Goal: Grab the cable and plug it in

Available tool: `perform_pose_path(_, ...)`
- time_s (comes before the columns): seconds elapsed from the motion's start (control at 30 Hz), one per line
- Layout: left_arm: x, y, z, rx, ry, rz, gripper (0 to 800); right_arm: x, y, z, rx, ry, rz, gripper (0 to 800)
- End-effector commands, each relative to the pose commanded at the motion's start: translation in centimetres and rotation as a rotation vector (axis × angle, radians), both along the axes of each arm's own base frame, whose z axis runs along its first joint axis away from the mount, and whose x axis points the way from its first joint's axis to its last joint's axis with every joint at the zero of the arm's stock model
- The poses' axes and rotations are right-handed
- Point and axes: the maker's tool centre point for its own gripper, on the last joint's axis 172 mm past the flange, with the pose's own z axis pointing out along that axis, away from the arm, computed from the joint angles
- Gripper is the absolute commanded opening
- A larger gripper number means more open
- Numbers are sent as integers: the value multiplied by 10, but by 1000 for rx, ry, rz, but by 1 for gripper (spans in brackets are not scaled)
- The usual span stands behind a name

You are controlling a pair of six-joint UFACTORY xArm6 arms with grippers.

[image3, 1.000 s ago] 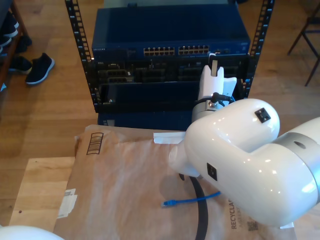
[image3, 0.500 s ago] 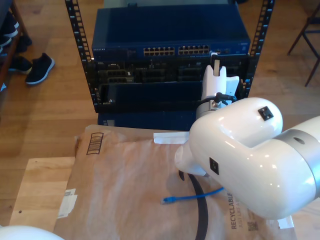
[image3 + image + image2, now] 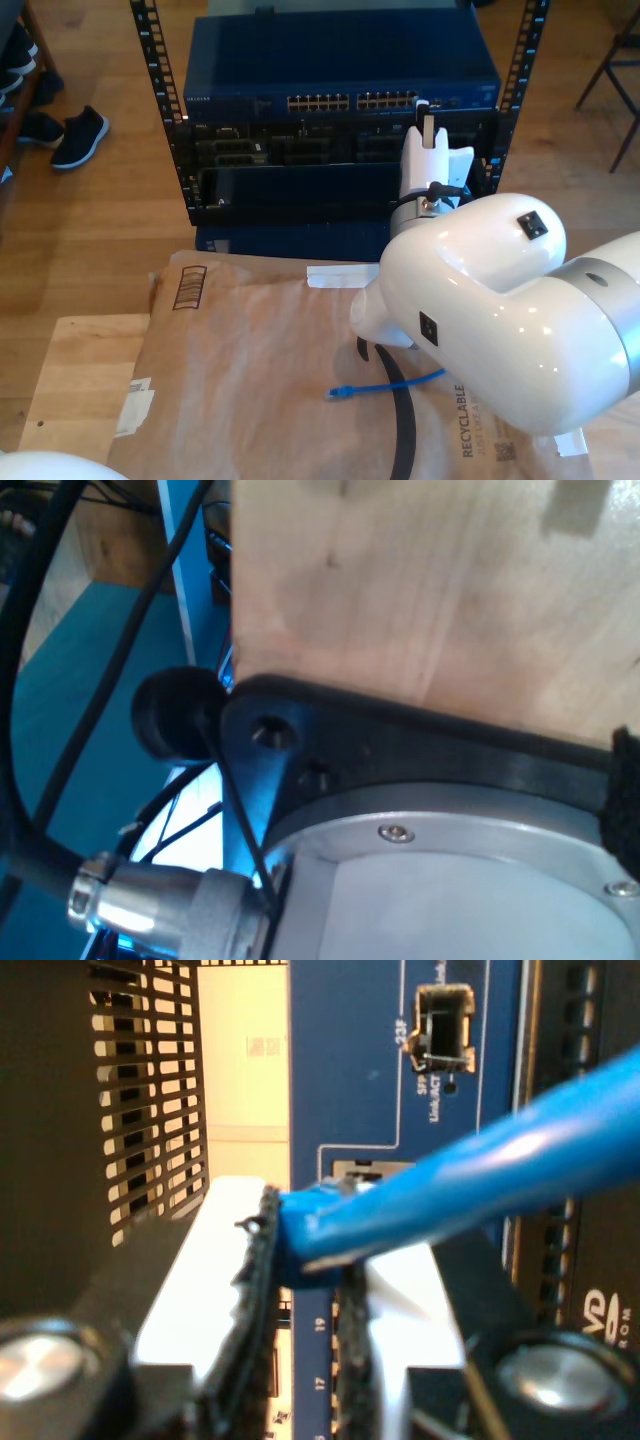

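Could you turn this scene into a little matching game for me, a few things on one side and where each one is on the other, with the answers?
Things:
1. cable
2. free plug
3. network switch
4. dark shoes

Places:
A. on the wooden floor, at the exterior view's left
B. lying on the brown paper
C. pinched in my second gripper
D. mounted in the rack behind the table

Pairs: 1-C, 2-B, 3-D, 4-A

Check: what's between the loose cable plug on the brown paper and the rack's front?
Exterior view: bare brown paper, a white tape strip at its far edge, then a blue unit low in the rack. The plug lies free; the rack stands beyond.
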Motion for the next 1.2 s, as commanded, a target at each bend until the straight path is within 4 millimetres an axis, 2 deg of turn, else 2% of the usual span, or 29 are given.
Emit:
perform_pose_path(0.37,0,0,0,0,0,0,799,6,4,0,1,-10,7,0)
perform_pose_path(0.53,0,0,0,0,0,0,799,9,-2,-1,3,-10,-3,0)
perform_pose_path(1.2,0,0,0,0,0,0,798,8,-2,-1,2,-11,-1,0)
